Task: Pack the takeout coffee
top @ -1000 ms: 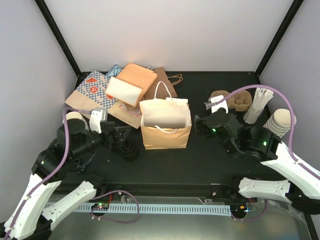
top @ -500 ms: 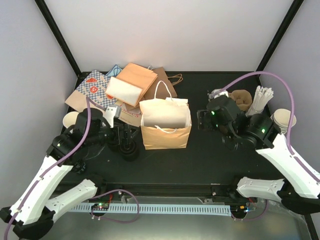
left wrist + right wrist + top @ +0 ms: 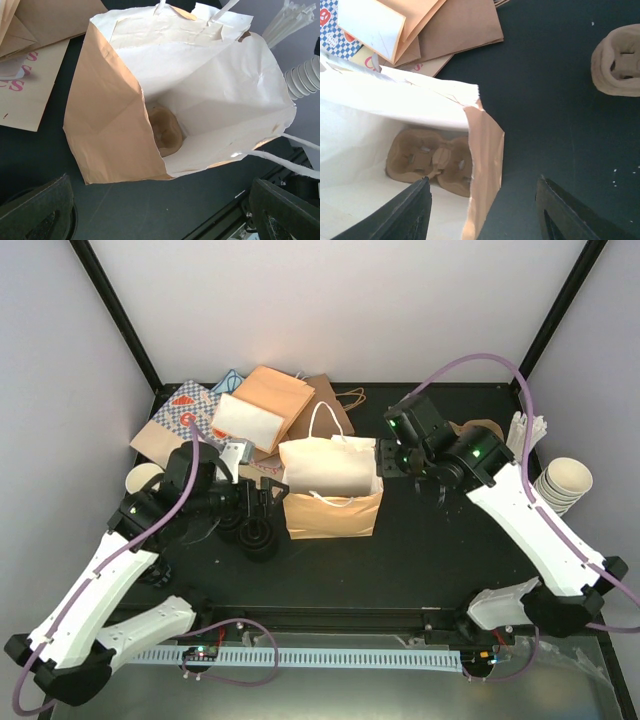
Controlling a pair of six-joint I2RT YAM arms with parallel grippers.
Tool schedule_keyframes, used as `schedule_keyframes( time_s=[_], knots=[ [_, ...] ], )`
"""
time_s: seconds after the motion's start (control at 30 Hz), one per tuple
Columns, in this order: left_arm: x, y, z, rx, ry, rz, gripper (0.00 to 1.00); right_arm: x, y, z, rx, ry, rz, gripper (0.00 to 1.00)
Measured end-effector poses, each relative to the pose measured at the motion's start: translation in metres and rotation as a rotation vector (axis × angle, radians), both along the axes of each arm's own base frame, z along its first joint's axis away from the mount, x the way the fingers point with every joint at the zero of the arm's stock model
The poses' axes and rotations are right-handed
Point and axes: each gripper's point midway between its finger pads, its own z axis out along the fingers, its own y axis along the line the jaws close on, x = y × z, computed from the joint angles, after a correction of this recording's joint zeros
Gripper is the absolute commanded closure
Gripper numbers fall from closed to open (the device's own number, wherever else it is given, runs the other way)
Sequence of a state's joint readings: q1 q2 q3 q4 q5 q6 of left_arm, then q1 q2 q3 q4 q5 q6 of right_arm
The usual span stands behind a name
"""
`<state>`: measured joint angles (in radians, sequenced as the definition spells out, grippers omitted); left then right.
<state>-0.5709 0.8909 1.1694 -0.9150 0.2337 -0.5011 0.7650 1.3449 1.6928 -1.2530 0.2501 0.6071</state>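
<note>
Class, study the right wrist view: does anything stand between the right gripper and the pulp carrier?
Only the bag: its side wall rises between the fingers of the right gripper. The carrier lies uncovered on the floor inside, below the open mouth.

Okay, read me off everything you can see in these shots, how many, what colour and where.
paper bag: one, brown, white-lined, open, mid-table
pulp carrier: one, brown, on the bag's floor
spare carriers: one stack, brown, back right
flat bags: one pile, brown, orange, checked, back left
cream cups: one stack, cream, right edge
white sticks: one bundle, back right
black lids: two stacks, left of the bag
left gripper: black, open, left of bag
right gripper: black, open, over bag's right rim
</note>
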Motion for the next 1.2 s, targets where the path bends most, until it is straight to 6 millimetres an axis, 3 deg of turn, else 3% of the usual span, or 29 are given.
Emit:
schedule_keyframes(
  time_s=[0.17, 0.37, 0.5, 0.73, 0.9, 1.2],
  knots=[
    [0.005, -0.003, 0.000, 0.008, -0.005, -0.006, 0.01, 0.007, 0.013, -0.007, 0.001, 0.033, 0.019, 0.42],
    [0.010, -0.006, -0.004, 0.026, -0.008, -0.018, 0.01, 0.017, 0.021, -0.029, -0.050, 0.085, 0.009, 0.48],
    [0.012, -0.008, -0.006, 0.036, -0.009, -0.025, 0.01, 0.024, 0.022, -0.045, -0.100, 0.114, -0.006, 0.61],
    [0.013, -0.008, -0.006, 0.041, -0.018, -0.031, 0.01, 0.026, 0.020, -0.050, -0.129, 0.111, -0.006, 0.76],
    [0.012, -0.007, -0.005, 0.041, -0.025, -0.028, 0.01, 0.026, 0.018, -0.052, -0.145, 0.113, 0.007, 0.99],
    [0.012, -0.001, 0.001, 0.055, -0.059, -0.018, 0.01, 0.047, -0.002, -0.048, -0.141, 0.110, -0.042, 0.99]
  ],
)
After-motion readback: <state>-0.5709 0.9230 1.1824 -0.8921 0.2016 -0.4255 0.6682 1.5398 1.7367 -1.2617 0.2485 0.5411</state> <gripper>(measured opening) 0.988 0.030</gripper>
